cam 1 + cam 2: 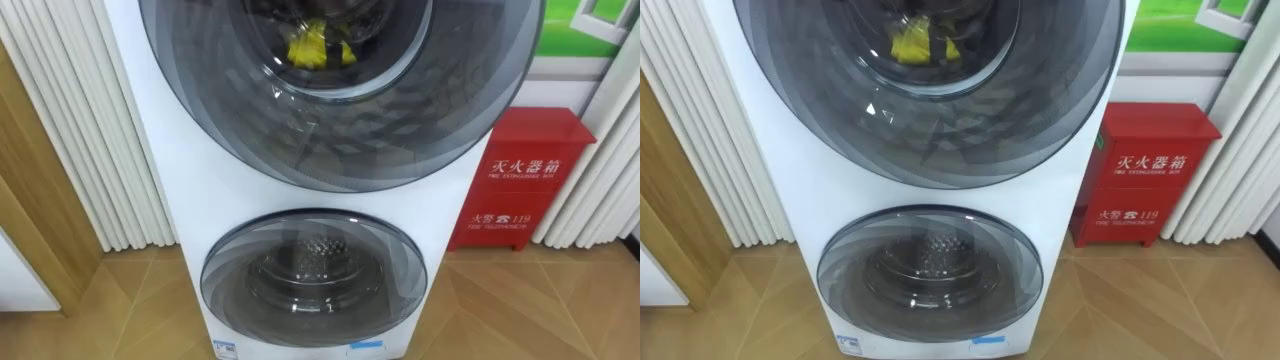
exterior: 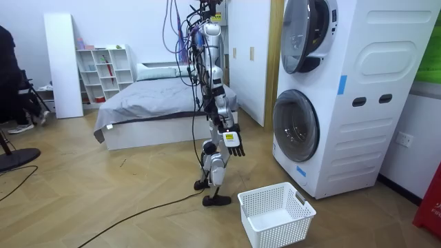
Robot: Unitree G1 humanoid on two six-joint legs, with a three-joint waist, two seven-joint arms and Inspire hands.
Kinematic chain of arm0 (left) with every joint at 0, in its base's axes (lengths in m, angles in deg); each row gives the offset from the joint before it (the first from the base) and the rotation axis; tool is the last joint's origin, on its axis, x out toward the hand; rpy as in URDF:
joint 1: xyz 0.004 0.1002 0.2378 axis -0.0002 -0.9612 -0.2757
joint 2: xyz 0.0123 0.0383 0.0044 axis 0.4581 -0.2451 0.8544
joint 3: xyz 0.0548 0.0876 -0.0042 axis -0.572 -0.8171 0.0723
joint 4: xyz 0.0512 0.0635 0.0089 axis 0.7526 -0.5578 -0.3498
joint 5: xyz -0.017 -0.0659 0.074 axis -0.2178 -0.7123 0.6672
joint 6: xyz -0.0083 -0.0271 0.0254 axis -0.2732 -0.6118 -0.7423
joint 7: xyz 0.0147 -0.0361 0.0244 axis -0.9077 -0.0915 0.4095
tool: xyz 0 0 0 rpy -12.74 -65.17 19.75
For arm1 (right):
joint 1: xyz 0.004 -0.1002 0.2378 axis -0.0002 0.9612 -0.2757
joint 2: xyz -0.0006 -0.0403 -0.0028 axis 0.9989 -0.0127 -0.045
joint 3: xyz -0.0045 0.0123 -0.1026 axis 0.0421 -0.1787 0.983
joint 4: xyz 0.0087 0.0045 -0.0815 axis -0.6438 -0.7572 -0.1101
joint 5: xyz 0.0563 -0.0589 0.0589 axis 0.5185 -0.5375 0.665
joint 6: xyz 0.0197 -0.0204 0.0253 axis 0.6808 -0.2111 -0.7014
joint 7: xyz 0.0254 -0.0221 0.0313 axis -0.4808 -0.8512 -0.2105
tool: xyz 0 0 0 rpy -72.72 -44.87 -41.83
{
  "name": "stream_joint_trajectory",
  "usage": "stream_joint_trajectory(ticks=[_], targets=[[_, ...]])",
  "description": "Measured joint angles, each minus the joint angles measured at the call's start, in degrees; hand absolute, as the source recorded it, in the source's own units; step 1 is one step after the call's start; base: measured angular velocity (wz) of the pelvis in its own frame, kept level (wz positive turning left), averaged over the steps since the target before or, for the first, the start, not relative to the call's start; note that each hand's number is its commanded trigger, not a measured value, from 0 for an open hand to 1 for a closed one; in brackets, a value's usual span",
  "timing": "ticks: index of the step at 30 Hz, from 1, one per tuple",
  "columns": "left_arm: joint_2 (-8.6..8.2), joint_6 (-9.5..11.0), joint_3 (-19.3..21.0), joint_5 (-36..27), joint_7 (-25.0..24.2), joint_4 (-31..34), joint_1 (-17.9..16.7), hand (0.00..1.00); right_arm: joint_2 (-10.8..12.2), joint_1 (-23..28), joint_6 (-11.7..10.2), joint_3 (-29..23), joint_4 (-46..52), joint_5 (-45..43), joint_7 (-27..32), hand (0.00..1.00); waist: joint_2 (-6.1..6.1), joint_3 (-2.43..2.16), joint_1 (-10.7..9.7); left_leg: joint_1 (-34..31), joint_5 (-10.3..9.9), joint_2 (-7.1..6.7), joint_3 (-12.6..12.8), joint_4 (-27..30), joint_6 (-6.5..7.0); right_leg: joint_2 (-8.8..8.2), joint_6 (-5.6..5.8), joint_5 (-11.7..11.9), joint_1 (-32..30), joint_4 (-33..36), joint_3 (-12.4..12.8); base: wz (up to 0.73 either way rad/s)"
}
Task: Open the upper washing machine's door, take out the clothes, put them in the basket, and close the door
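Right hand (image 2: 234, 142) hanging low, fingers apart, empty; yellow cloth (image 1: 318, 48) well apart, inside upper drum (image 1: 385, 45)

This is a home, a bedroom that also holds the laundry. A made bed (image 2: 155, 103) with grey bedding stands at the back beside a white open shelf (image 2: 103, 72) and tall cupboard doors (image 2: 248, 55). The floor (image 2: 103, 193) is herringbone wood. Against the wall stands a white washing machine (image 2: 358, 96) with two round doors, one above the other, and a white laundry basket (image 2: 275, 217) sits on the floor before it.
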Motion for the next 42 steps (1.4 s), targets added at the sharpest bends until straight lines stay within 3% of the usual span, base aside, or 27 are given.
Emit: stream_joint_trajectory(ticks=[11,21,23,24,26,28,31,34,38,42], targets=[[0.08,-0.02,0.09,-5.35,-0.44,-0.36,0.19,0.00,0.00,-1.33,0.03,-0.03,-2.88,-2.18,-0.08,0.00,-0.35,0.03,0.02,-0.01,0.00,-0.09,-0.10,-0.04,0.00,0.00,0.00,0.00,0.20,-0.69,-0.11,0.00],[0.37,0.29,0.15,-17.64,-4.57,-0.16,0.22,0.00,-0.05,-1.14,0.58,-1.37,0.25,-2.55,1.99,0.00,-0.16,-0.08,0.24,-0.01,0.00,-0.10,0.04,-0.03,0.00,-0.07,0.01,0.00,0.15,-1.05,-0.22,-0.01],[0.37,0.42,1.04,-17.83,-5.38,-0.14,0.22,0.00,-0.32,-1.14,1.67,-3.24,4.90,-3.93,3.47,0.00,0.01,0.03,0.12,0.21,0.00,-0.06,0.23,-0.03,0.00,-0.04,0.00,0.02,0.48,-0.79,-0.10,-0.09],[0.36,0.62,2.48,-17.89,-5.71,-0.16,0.09,0.00,-0.36,-1.17,2.03,-5.28,9.16,-5.22,4.25,0.00,-0.36,0.36,-0.10,0.33,0.00,-0.01,0.24,-0.04,0.00,-0.04,-0.01,0.02,0.50,-0.48,-0.11,-0.07],[0.39,1.61,4.30,-17.87,-6.35,0.03,0.06,0.00,-0.47,-1.19,2.74,-8.25,18.72,-7.13,6.36,0.00,-0.18,0.25,-0.04,0.28,0.00,0.01,0.26,0.01,0.00,-0.02,0.00,0.02,0.35,0.01,0.05,-0.06],[1.18,2.61,4.40,-19.26,-6.37,-0.12,0.13,0.00,-1.37,-3.72,2.07,-9.16,31.13,-7.78,8.90,0.00,-0.87,0.43,0.06,0.20,0.00,0.03,0.96,0.24,0.00,0.02,-0.14,0.13,-0.41,0.12,0.56,-0.07],[2.64,2.74,4.35,-20.32,-6.25,-0.12,-0.16,0.00,-3.28,-4.87,1.89,-9.60,48.96,-8.45,11.64,0.00,-1.30,0.17,0.27,-0.02,0.01,0.04,1.06,0.53,-0.01,0.04,-0.15,0.17,-0.41,0.03,0.51,0.06],[3.65,2.47,4.56,-19.90,-5.97,0.10,-1.55,0.00,-5.57,-6.90,1.36,-10.91,58.84,-9.38,13.81,0.00,-2.45,-0.06,0.93,-0.30,0.02,0.08,1.08,0.54,-0.03,0.07,-0.16,0.17,-0.47,0.00,0.53,0.03],[3.56,2.17,4.51,-18.51,-6.02,-0.54,-2.29,0.00,-6.21,-9.68,1.13,-13.92,63.82,-11.68,17.39,0.00,-3.17,-0.54,1.47,-0.86,0.02,0.06,0.86,0.63,-0.02,-0.03,-0.04,0.37,-0.66,0.20,0.40,0.00],[3.61,2.06,4.48,-15.75,-6.26,-0.19,-3.08,0.00,-6.90,-13.27,1.14,-14.03,67.08,-11.60,19.41,0.00,-2.99,-0.46,1.70,-0.88,0.02,0.02,0.63,0.64,-0.02,-0.10,0.03,0.42,-0.61,0.22,0.26,0.00]])
